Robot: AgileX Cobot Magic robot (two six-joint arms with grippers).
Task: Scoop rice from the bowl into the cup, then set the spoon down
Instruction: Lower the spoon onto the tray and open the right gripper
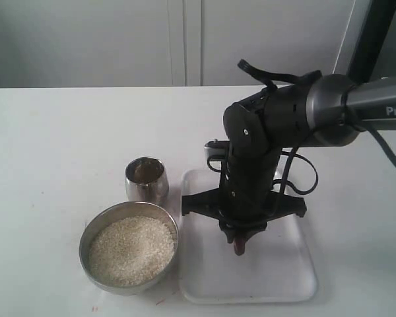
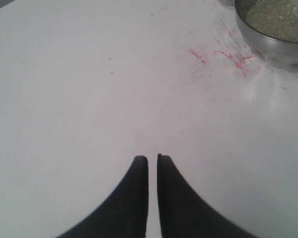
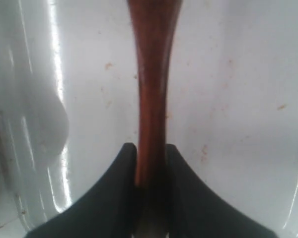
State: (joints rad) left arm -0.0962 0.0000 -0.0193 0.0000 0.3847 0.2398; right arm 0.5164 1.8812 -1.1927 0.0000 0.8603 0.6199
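The steel bowl sits at the front left of the table, heaped with white rice. Just behind it stands the small shiny cup. My right gripper points down over the white tray, shut on the reddish-brown spoon; the handle runs between the black fingers and its tip shows below them. The spoon's oval bowl is out of view. My left gripper is slightly open with nothing in it, low over bare table, with the bowl and rice at the corner of its view.
The white tray lies right of the bowl, its rim glossy. Red marks stain the table near the bowl. A wall with white panels stands behind the table.
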